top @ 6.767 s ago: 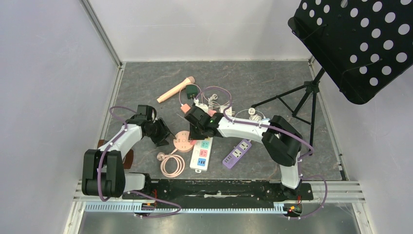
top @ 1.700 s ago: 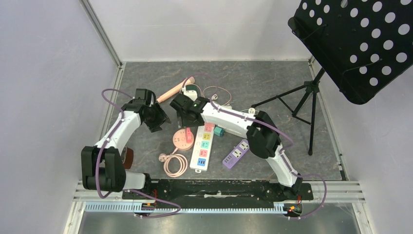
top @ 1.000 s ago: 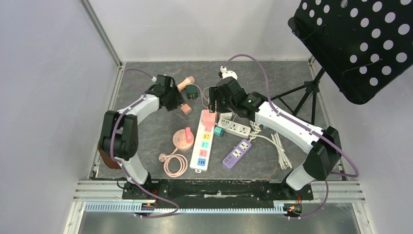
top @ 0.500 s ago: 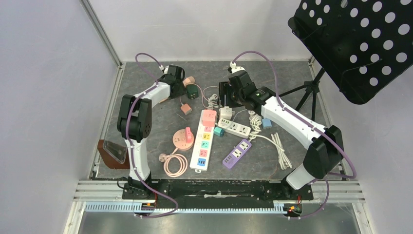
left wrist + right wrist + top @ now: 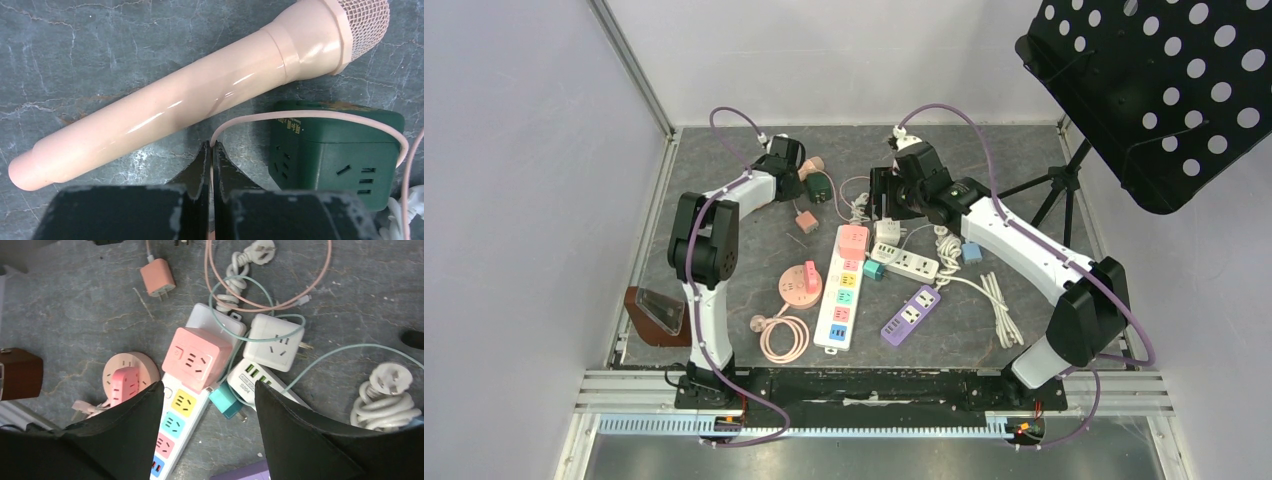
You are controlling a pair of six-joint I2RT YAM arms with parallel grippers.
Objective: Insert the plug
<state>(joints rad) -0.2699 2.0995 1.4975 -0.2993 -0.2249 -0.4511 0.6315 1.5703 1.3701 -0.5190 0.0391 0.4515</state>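
Observation:
My left gripper point(image 5: 210, 146) is shut on a thin pink cable point(image 5: 300, 115), which arcs from the fingertips over a dark green cube socket point(image 5: 340, 145). It sits at the back left point(image 5: 796, 183), just in front of a pink microphone point(image 5: 200, 100). A small pink plug point(image 5: 157, 276) lies loose on the table point(image 5: 804, 221). My right gripper point(image 5: 209, 385) hangs open and empty above a white power strip with coloured sockets point(image 5: 172, 425), which carries a pink cube socket point(image 5: 196, 359).
A round pink socket point(image 5: 799, 283), a teal plug point(image 5: 873, 269), a white adapter point(image 5: 274, 341), a white USB strip point(image 5: 907, 263) and a purple strip point(image 5: 911, 314) crowd the middle. White cord coils point(image 5: 385, 400) lie to the right. A music stand point(image 5: 1164, 90) overhangs the back right.
My left gripper has reached back to the microphone and closed on the pink cable. The right arm drew back and opened.

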